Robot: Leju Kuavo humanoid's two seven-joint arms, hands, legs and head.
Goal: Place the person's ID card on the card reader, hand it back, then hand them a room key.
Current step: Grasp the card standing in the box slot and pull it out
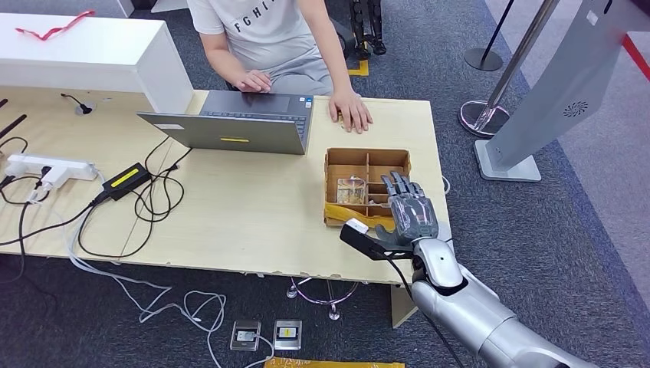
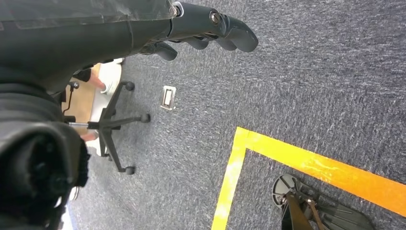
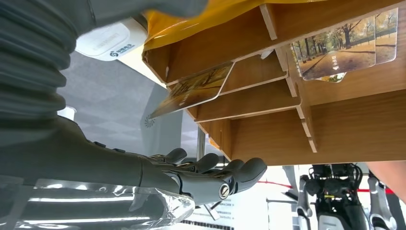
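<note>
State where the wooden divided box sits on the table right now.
In the head view, the wooden divided box sits on the table's right end, right of the laptop, just below the person's hand, with the right robot hand over its near right corner.

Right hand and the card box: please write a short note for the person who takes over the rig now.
Right hand: open, over the right edge of the wooden box, holding nothing.
Left hand: hangs above the carpet, fingers nearly straight, holding nothing.
Cards: some lie in the box compartments; one card leans tilted in a slot near the right hand. A white device, maybe the reader, sits by the thumb.
Person: seated behind the table, one hand flat near the box.
Done: cannot tell from the pictures.
Left: probably pick a card and hand it over.
</note>
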